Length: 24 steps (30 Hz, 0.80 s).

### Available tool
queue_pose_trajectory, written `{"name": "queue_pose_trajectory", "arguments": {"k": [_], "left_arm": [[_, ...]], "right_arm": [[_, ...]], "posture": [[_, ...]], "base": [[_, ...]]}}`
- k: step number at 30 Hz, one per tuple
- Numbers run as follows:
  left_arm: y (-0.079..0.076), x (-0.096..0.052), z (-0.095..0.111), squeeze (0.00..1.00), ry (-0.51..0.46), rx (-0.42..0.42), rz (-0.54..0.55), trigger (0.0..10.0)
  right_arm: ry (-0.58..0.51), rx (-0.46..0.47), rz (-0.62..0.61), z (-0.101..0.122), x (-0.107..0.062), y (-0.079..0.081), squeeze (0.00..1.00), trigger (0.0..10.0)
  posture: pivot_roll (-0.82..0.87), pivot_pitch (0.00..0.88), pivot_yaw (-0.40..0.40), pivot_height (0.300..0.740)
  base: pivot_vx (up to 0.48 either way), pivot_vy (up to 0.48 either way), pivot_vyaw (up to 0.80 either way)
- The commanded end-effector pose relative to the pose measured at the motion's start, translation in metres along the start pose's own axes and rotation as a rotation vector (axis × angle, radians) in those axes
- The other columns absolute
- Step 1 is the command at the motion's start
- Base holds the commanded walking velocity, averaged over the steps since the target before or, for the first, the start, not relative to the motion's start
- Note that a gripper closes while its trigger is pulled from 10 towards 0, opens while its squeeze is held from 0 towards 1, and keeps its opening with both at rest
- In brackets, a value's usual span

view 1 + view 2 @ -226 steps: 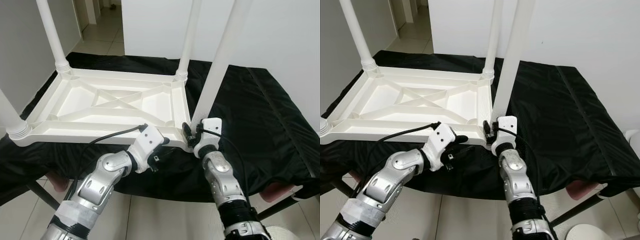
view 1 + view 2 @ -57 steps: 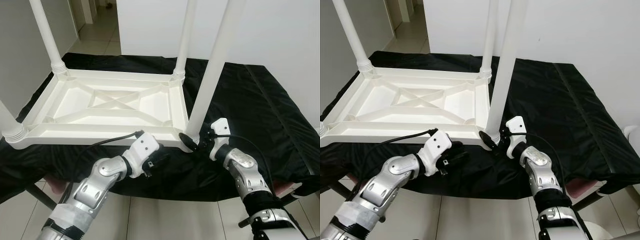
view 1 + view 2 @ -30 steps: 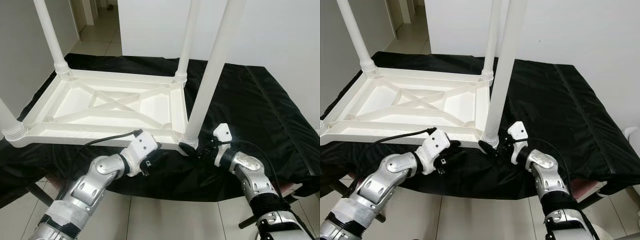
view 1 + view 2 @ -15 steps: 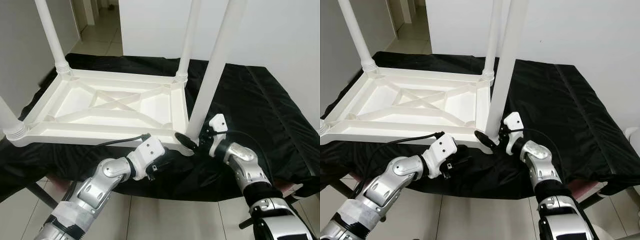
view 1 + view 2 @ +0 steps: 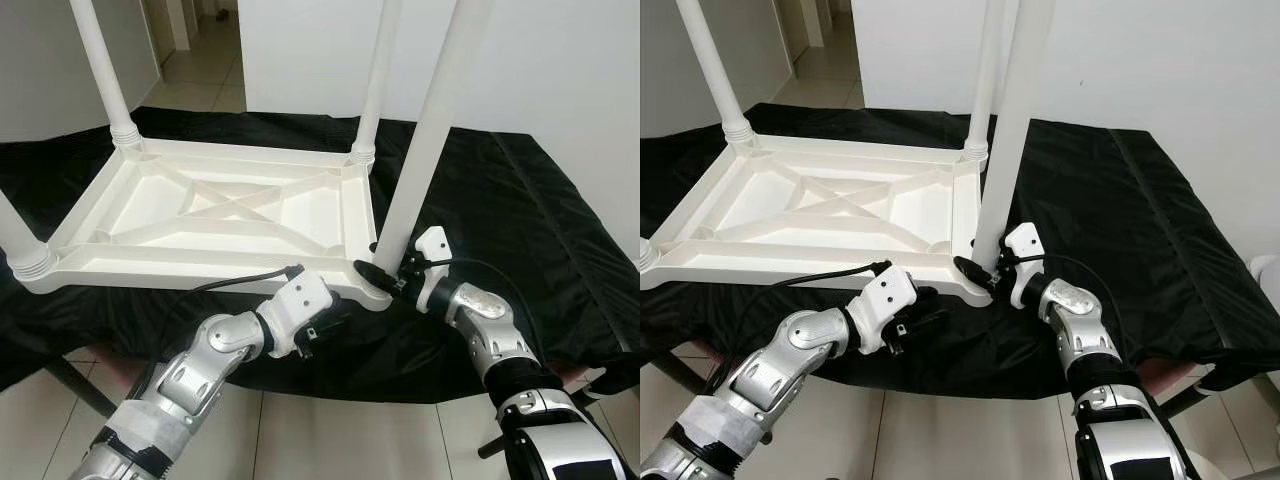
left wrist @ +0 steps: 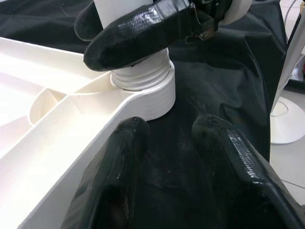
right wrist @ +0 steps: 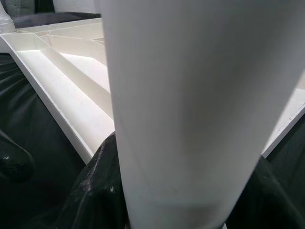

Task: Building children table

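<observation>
Change: the right gripper point(image 5: 385, 275) has crept in closer around the foot of the near leg point(image 5: 425, 150) since half a second ago.
Table point(image 5: 215, 215): upside down on the black cloth point(image 5: 520, 220), four legs up, near leg in its corner socket point(image 6: 145, 90).
Right fingers: pinching the leg, likely to twist it home.
Left gripper point(image 6: 167, 157): fingers spread, empty, under the near rim.
Room: cloth edge close below; open space to the right.

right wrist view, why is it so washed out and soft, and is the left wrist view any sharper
Right wrist view: the white table leg sits so close to the lens that it reads as a soft, nearly featureless pale mass. Left wrist view: sharper on the leg socket, with glare on the right tool's finger; the left tool's own fingers look soft.
</observation>
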<state>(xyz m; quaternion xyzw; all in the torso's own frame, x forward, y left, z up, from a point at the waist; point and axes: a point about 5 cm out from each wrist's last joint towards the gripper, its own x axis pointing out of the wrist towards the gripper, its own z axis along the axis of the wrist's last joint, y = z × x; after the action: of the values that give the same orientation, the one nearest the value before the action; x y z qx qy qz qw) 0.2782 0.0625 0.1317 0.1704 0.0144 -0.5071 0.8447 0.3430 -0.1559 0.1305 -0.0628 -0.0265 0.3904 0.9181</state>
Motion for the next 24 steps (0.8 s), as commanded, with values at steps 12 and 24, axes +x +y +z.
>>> {"name": "queue_pose_trajectory", "arguments": {"k": [12, 24], "left_arm": [[0.004, 0.006, -0.002, 0.0, 0.007, -0.011, -0.013, 10.0], [0.019, 0.007, -0.005, 0.0, 0.023, -0.097, 0.128, 10.0]], "right_arm": [[-0.022, 0.068, -0.242, -0.003, -0.008, 0.002, 0.0, 10.0], [0.005, 0.15, -0.715, -0.003, -0.002, 0.032, 0.0, 10.0]], "posture": [[-0.04, 0.008, -0.029, 0.74], [-0.05, 0.02, -0.048, 0.74]], "base": [[0.0, 0.0, 0.0], [0.0, 0.0, 0.0]]}}
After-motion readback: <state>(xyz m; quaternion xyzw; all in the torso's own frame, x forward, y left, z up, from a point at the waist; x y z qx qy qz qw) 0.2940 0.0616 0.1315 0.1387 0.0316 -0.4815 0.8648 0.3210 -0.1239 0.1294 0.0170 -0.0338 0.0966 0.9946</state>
